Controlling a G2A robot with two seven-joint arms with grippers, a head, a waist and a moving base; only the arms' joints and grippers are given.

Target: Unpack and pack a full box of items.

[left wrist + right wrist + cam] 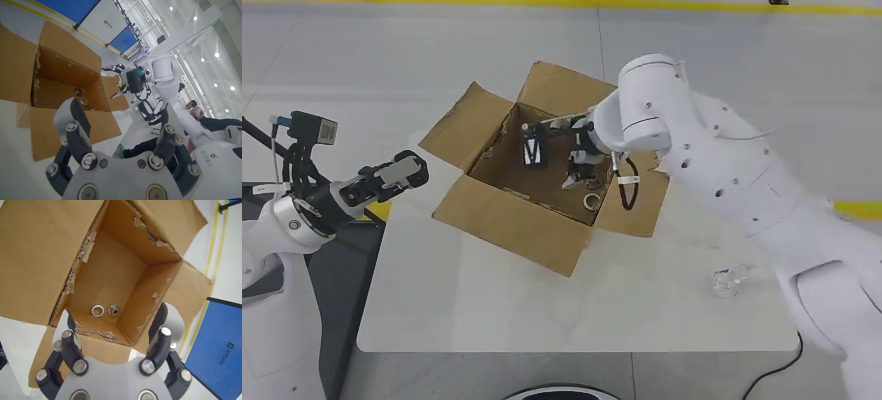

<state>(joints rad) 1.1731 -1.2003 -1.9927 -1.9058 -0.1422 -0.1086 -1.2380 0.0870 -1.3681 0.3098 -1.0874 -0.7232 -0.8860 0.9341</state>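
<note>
White tabletop (492, 300) is occupied by the open cardboard box (512, 225), flaps splayed and edges torn. Unpacking is judged under way: a metal ring (97, 310) and a flanged hub (114, 310) are seen side by side on the box floor. The right gripper (114, 313) is held released above them, so a descent onto one part is called for. The left gripper (121, 104) is held spread beside the box.

Lit brightly and evenly from above by ceiling lamps (216, 55), flaring white; soft shade inside box (117, 275); bends straight lines near wrist-view edges.
</note>
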